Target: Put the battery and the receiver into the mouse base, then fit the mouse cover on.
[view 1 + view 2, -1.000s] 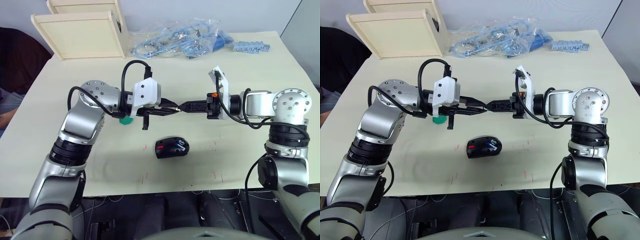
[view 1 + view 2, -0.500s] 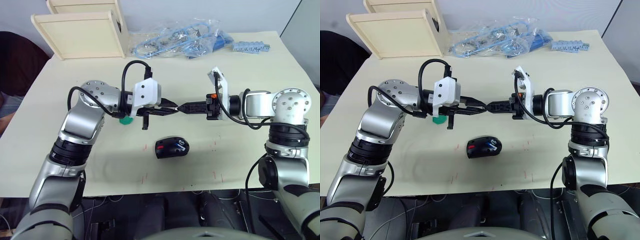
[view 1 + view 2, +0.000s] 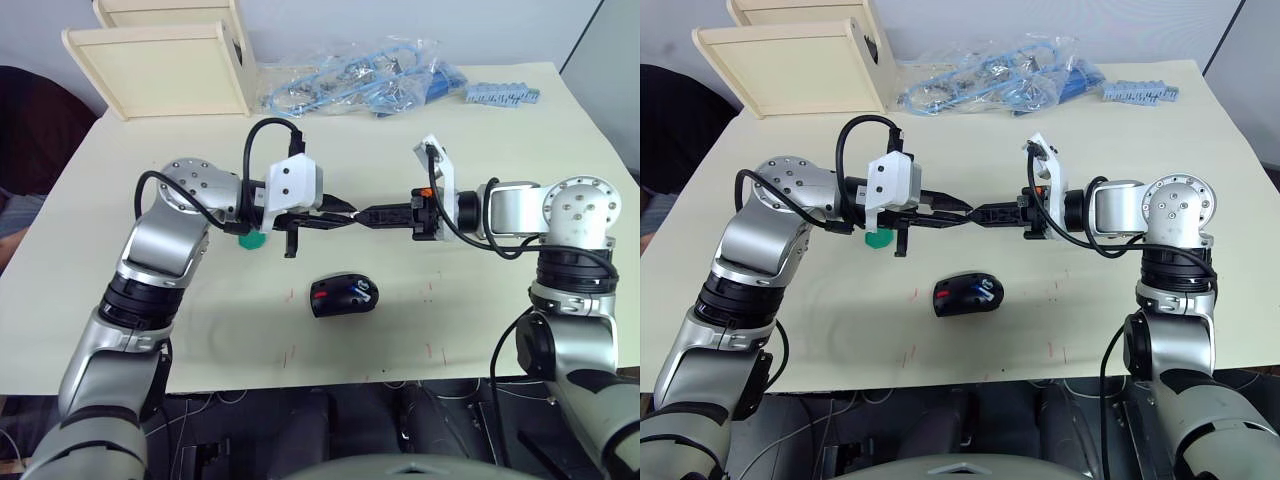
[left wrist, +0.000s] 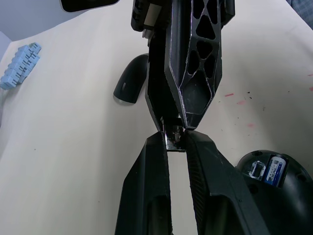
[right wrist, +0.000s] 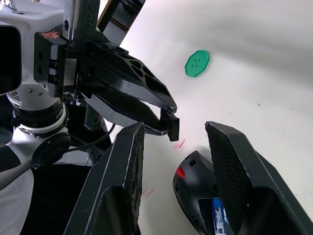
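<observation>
Left eye view: left gripper (image 3: 349,216) and right gripper (image 3: 363,214) tip to tip at centre frame; matte oval mouse base (image 3: 343,297) just below.

Left wrist view: left jaws nipped on the tiny black rectangular receiver (image 4: 173,141); glossy arched mouse cover (image 4: 131,85) upper left; blue cylindrical battery (image 4: 275,169) seated in the base, lower right.

Right wrist view: right jaws spread wide, empty; green octagonal button (image 5: 197,63) upper right.

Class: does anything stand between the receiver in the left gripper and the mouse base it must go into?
Nothing visible does. The left gripper holds the receiver in the air; only bare table lies between it and the mouse base. The open right gripper faces it.
</observation>
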Controlling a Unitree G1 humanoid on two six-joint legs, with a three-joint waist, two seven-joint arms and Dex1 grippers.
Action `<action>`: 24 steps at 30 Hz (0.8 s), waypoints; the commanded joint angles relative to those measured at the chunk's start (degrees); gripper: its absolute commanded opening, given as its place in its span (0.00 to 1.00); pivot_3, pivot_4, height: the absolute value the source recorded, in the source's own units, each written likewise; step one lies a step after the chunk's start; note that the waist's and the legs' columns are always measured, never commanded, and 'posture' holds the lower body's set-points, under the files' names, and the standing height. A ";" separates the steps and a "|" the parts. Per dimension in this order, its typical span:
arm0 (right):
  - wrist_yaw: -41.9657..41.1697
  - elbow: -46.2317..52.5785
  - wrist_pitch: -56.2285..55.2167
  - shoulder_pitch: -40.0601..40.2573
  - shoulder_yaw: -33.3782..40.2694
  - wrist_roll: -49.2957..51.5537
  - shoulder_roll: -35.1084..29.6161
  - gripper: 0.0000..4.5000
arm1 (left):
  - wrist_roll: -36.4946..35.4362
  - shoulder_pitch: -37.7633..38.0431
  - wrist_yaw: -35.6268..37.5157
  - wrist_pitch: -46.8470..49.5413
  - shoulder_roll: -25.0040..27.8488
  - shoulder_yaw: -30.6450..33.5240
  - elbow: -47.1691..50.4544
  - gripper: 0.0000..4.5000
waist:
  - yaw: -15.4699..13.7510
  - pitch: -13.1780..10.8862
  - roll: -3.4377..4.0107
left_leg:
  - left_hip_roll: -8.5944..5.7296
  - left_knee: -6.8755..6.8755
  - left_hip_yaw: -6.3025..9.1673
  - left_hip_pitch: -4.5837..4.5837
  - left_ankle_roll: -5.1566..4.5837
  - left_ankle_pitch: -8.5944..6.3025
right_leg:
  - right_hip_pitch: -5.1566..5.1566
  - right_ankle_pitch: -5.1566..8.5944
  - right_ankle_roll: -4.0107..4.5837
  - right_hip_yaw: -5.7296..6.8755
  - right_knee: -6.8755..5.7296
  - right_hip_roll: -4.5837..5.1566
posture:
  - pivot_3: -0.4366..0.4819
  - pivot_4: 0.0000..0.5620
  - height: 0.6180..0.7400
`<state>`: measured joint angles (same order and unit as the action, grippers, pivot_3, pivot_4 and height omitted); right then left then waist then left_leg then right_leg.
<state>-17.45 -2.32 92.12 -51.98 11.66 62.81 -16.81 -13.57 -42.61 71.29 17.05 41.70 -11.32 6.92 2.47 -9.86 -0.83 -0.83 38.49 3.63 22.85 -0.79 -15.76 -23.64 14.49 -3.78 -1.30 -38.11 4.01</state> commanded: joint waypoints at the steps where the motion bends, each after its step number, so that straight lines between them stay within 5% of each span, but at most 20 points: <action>1: -0.14 1.70 0.37 -0.65 0.91 0.74 0.34 0.47 | -0.22 -1.08 0.04 -0.39 0.10 0.62 1.46 0.00 | 0.00 0.00 0.00 | 0.00 0.00 0.00 0.00 0.00 0.00 | 0.00 0.00 0.00 0.00 0.00 0.00 | 0.48 0.27 1.00; 4: -0.05 1.63 0.37 -0.66 0.95 0.76 0.39 0.47 | -0.22 -1.09 0.03 -0.43 0.07 0.64 1.41 0.00 | -0.01 0.00 0.00 | 0.00 0.00 0.00 0.00 0.00 0.00 | 0.00 0.00 0.00 0.00 0.00 0.00 | 0.48 0.27 1.00; 10: 0.30 1.22 0.37 -0.66 1.11 1.02 0.33 0.02 | -0.13 -0.90 0.15 -0.60 0.13 0.67 1.41 0.00 | -0.01 0.00 0.00 | 0.00 0.00 -0.01 0.00 0.00 0.00 | 0.00 0.00 0.00 0.00 0.00 0.00 | 0.48 0.27 1.00; 23: 0.48 1.47 0.38 -0.70 1.11 1.79 0.28 0.02 | -2.76 0.34 -0.57 2.23 -0.64 2.09 2.25 0.00 | 0.00 0.00 0.00 | 0.00 0.00 0.00 0.00 0.00 0.00 | 0.00 0.00 0.00 0.00 0.00 0.00 | 0.48 0.27 1.00; 24: 0.49 1.58 0.38 -0.69 1.08 1.85 0.22 0.00 | -3.58 0.45 -0.93 3.67 -0.81 2.51 2.54 0.11 | 0.00 0.00 0.00 | 0.00 0.00 0.00 0.00 0.00 0.00 | 0.00 0.00 0.00 0.00 0.00 0.00 | 0.48 0.27 1.00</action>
<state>-16.96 -2.33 92.13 -51.98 12.11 63.35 -16.53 -14.89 -41.97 70.82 19.65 41.13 -10.74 6.96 2.47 -9.86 -0.83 -0.83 38.49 3.63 22.85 -0.79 -15.76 -23.65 14.50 -3.78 -1.30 -38.11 4.01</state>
